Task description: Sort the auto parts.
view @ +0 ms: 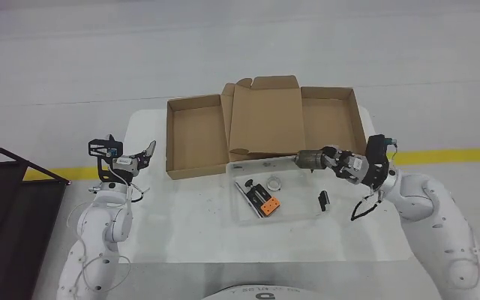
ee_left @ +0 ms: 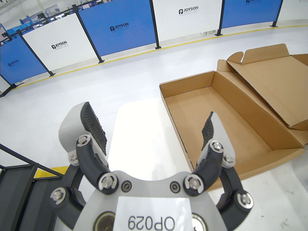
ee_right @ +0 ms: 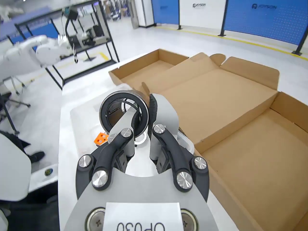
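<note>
My right gripper (ee_right: 142,109) is shut on a dark metal ring-shaped part (ee_right: 125,111), one finger through its bore and the other on its outer wall. In the top view this ring part (view: 307,160) hangs above the table near the front edge of the cardboard box's right compartment (view: 334,124), held by the right gripper (view: 321,159). A clear tray (view: 247,212) holds an orange part (view: 267,203), a grey strip (view: 245,192) and a small silver ring (view: 274,182). My left gripper (view: 146,151) (ee_left: 149,123) stands open at the table's left edge, with nothing between its fingers.
The open cardboard box has a left compartment (view: 196,139), a middle lid flap (view: 266,116) and the right compartment. A small black part (view: 323,199) lies on the table right of the tray. A black rack (view: 19,195) stands left of the table.
</note>
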Controlling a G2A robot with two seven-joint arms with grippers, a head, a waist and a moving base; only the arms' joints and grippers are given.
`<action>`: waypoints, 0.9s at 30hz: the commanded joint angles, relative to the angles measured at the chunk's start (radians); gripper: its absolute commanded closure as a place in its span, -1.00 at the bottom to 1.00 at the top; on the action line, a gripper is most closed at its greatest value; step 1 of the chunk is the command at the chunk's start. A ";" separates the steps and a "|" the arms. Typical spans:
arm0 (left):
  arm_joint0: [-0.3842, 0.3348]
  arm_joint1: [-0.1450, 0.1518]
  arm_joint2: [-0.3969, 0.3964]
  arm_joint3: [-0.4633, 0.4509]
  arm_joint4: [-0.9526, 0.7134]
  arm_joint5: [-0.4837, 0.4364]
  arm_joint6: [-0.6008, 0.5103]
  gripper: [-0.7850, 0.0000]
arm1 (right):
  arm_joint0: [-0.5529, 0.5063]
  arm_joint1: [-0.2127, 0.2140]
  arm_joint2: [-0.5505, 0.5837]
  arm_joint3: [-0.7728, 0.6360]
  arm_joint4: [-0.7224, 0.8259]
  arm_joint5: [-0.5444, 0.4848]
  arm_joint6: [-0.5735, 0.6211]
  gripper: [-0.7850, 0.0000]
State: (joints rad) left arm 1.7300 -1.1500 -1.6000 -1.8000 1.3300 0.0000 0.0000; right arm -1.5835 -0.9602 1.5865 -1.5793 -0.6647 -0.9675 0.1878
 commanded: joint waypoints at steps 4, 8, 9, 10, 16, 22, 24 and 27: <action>0.000 0.000 0.000 0.000 0.000 0.000 0.000 -1.00 | 0.042 -0.001 -0.010 0.067 0.115 0.097 0.040 1.00; 0.000 0.000 0.000 0.000 0.000 0.000 0.000 -1.00 | 0.082 -0.003 -0.008 0.121 0.127 0.319 0.095 1.00; 0.000 0.000 0.000 0.000 0.000 0.000 0.000 -1.00 | 0.092 -0.006 -0.012 0.123 0.117 0.399 0.104 1.00; 0.000 0.000 0.000 0.000 0.000 0.000 0.000 -1.00 | 0.099 -0.008 -0.024 0.122 0.131 0.422 0.116 1.00; 0.000 0.000 0.000 0.000 0.000 0.000 0.000 -1.00 | 0.211 -0.018 -0.065 0.249 0.101 0.665 0.189 1.00; 0.000 0.000 0.000 0.000 0.000 0.000 0.000 -1.00 | 0.282 -0.030 -0.110 0.330 0.073 0.745 0.195 1.00; 0.000 0.000 0.000 0.000 0.000 0.000 0.000 -1.00 | 0.298 -0.033 -0.125 0.337 0.059 0.759 0.202 1.00; 0.000 0.000 0.000 0.000 0.000 0.000 0.000 -1.00 | 0.314 -0.037 -0.140 0.347 0.052 0.770 0.208 1.00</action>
State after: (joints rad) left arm 1.7300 -1.1500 -1.6000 -1.8000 1.3300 0.0000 0.0000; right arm -1.2716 -0.9966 1.4493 -1.2332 -0.6121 -0.1983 0.3946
